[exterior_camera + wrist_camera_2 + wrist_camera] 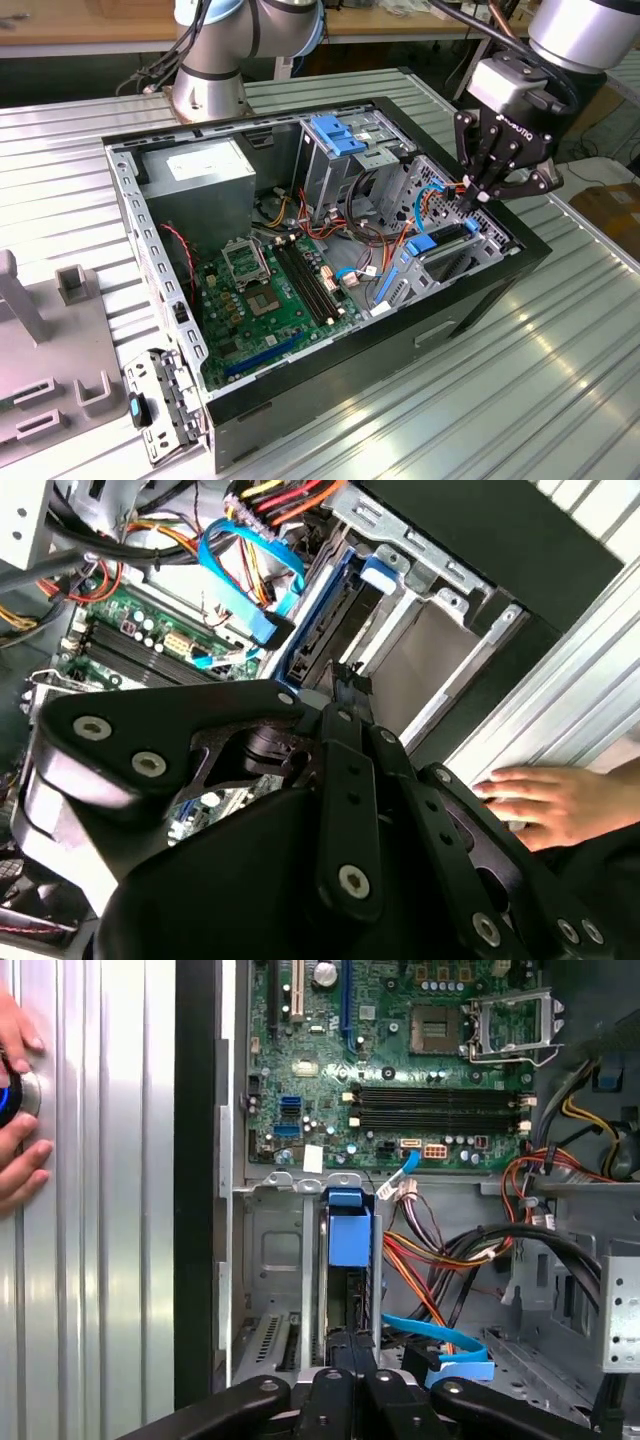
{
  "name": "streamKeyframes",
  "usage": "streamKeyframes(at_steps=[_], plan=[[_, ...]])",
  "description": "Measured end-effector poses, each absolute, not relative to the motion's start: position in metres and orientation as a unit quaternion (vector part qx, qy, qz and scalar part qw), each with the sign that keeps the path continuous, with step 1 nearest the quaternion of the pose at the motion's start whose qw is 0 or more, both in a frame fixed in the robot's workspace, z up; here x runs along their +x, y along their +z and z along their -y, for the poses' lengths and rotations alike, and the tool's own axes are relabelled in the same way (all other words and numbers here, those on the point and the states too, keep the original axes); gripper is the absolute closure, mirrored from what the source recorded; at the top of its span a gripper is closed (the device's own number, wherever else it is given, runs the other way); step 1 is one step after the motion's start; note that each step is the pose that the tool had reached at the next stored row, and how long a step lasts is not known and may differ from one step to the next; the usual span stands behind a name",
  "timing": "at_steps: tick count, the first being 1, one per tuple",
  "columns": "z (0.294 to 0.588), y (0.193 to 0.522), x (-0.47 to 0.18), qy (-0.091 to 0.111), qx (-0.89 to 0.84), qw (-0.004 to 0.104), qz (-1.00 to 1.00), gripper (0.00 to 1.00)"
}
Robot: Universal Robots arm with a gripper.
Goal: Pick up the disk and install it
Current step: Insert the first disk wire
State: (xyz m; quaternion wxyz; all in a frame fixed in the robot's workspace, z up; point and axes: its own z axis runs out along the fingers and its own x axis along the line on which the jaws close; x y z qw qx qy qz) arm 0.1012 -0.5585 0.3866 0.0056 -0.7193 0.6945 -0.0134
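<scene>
While the blue-framed grey-metal disk (348, 1238) is sitting in its bay (272, 1260) at the exterior view's right, the black gripper (478, 197), pressed closed, is just above it; final seating seemingly remaining.

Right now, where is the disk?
The disk stands on edge in the drive bay inside the computer case, on the exterior view's right, just under the claw and beside a blue data cable.
</scene>
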Motion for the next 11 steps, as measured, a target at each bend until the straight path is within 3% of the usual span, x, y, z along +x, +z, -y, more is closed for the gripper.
streamKeyframes(at_steps=[11], plan=[[0.536, 0.386, 0.160, -0.014, -0.719, 0.008, -0.694, 0.89]])
